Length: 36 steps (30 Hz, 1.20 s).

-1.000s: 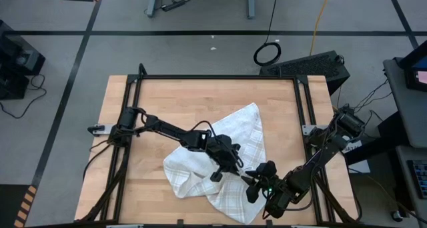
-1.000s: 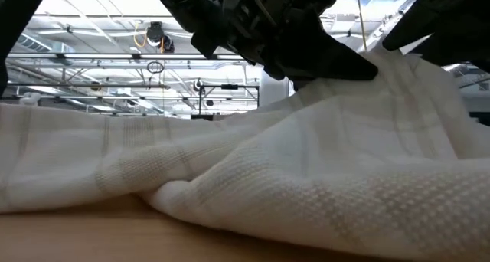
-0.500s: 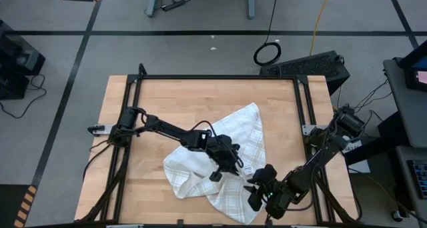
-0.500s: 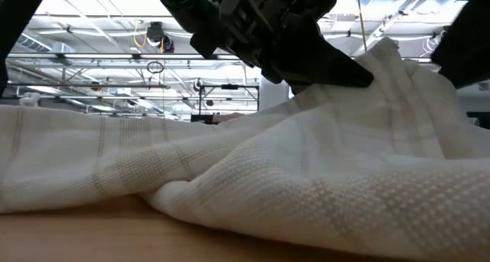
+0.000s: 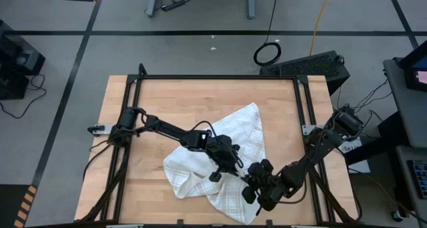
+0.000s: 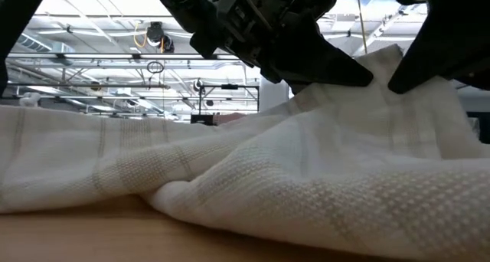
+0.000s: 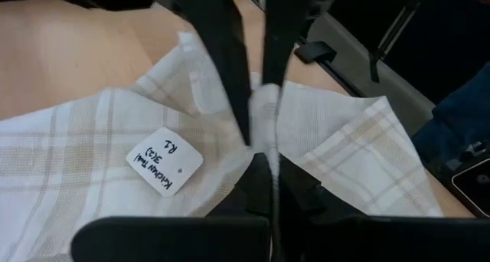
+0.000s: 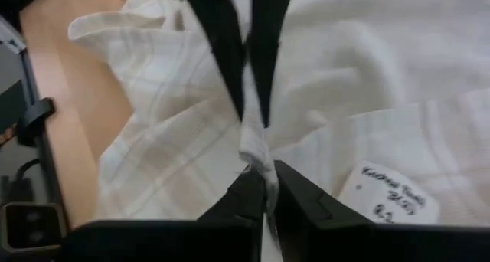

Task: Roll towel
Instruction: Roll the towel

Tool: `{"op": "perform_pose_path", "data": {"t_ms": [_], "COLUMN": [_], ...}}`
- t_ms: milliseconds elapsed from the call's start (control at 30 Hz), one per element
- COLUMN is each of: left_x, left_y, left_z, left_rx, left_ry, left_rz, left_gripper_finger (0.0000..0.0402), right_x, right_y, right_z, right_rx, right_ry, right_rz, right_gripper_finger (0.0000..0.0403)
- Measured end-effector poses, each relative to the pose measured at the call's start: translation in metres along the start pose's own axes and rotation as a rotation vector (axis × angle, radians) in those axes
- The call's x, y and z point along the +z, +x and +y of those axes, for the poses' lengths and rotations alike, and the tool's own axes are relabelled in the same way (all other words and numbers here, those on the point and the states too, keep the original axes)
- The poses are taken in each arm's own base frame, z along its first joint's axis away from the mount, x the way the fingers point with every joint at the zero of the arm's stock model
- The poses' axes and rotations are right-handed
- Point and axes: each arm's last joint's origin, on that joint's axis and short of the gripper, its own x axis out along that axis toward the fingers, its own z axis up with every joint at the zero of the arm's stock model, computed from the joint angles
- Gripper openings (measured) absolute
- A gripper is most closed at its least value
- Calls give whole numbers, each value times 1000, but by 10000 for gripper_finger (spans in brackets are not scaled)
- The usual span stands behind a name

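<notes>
Towel [image 5: 220,165] lies crumpled near the worktop's [image 5: 167,101] front middle. Right end effector [image 5: 249,182] is clamped on a raised fold there; just beyond, left end effector [image 5: 235,167] pinches the same ridge. Grasping seems finished; next, both should probably pull it flat before rolling.

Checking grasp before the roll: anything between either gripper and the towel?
Nothing visible. The left gripper and right gripper are each shut on a pinched fold of the towel, close together near its middle, cloth directly between the fingers.
</notes>
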Motion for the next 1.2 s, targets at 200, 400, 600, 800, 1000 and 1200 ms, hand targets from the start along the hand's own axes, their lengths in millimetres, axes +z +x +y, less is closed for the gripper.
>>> {"op": "perform_pose_path", "data": {"t_ms": [200,400,600,800,1000,1200], "left_x": [-2,-6,-11,-17,14,84], "left_y": [0,0,0,-2,-51,-155], "left_z": [-1,-2,-2,-2,-7,0], "left_rx": [-10,-45,-49,-59,4,232], "left_ry": [0,17,4,-22,77,238], "left_rz": [16,46,91,159,207,-17], "left_gripper_finger": [1,2,2,2,2,2], "right_x": [-7,-10,-12,-11,16,68], "right_y": [-5,-7,-8,-12,-43,-87], "right_z": [5,5,6,4,-6,-42], "right_rx": [44,51,64,55,37,-51], "right_ry": [40,47,50,109,219,323], "right_rz": [31,61,124,133,21,-206], "right_gripper_finger": [11,24,7,3,2,1]}}
